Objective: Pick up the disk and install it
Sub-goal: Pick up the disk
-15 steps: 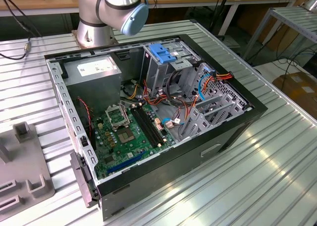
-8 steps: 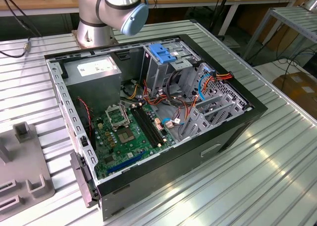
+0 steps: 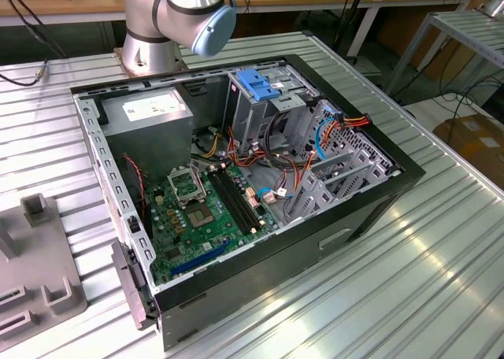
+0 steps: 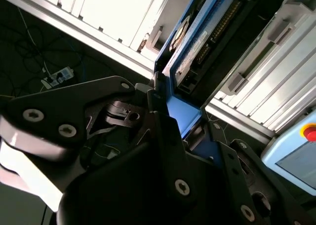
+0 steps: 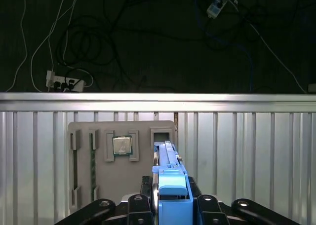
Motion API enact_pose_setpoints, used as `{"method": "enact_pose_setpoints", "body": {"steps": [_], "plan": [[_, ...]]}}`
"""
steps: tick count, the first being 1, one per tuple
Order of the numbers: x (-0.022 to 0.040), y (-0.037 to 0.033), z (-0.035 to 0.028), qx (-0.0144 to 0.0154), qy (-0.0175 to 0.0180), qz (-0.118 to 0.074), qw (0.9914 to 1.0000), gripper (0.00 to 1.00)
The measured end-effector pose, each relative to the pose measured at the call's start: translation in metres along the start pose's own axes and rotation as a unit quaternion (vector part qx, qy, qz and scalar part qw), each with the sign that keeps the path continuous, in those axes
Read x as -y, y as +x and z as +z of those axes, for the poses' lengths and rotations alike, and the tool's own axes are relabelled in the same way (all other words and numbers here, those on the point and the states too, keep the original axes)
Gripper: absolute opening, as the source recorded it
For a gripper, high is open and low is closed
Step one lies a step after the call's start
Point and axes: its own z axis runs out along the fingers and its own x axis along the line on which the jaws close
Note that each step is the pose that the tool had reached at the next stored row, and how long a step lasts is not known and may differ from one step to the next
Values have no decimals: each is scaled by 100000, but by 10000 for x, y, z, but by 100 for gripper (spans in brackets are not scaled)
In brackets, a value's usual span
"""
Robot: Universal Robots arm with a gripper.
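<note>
While the disk, a flat grey-metal hard drive with blue plastic rails, hangs edge-on in the black 2-fingered gripper, both wrist views show the fingers clenched on its near end, 1 on each broad face. I judge that grip is chosen so the thin edge leads and the rails stay free to slide into guides. In the second wrist view the circuit-board face of the drive is turned outward.

Directly beneath it, in the first wrist view, lies a flat grey plastic holding tray on the ribbed aluminium table. A square silver processor chip sits in 1 of its recesses, apart from the drive. The drive looks clear of the tray, though I cannot tell by how much.

In the exterior view the open black computer case lies on its side mid-table, with what I take for the same tray at its 8 o'clock. Inside, the grey metal drive cage with its blue plastic handle stands toward 12 o'clock, the grey power-supply box toward 10 o'clock. The silver robot arm rises at the case's 11 o'clock. Picking up seems done; installing is not.
</note>
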Motion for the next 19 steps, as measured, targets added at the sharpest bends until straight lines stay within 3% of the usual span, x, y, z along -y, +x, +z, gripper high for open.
{"method": "enact_pose_setpoints", "body": {"steps": [3, 10, 15, 17, 19], "plan": [[0, -1, -112, 0, -17, -2, 100000, 37], [0, -2, -297, -2, -52, -3, 100000, 37], [1, -3, -396, 1, -77, -1, 100000, 37], [2, -4, -480, -9, -104, 0, 100000, 37], [2, -4, -516, -8, -113, -1, 100000, 37]]}}
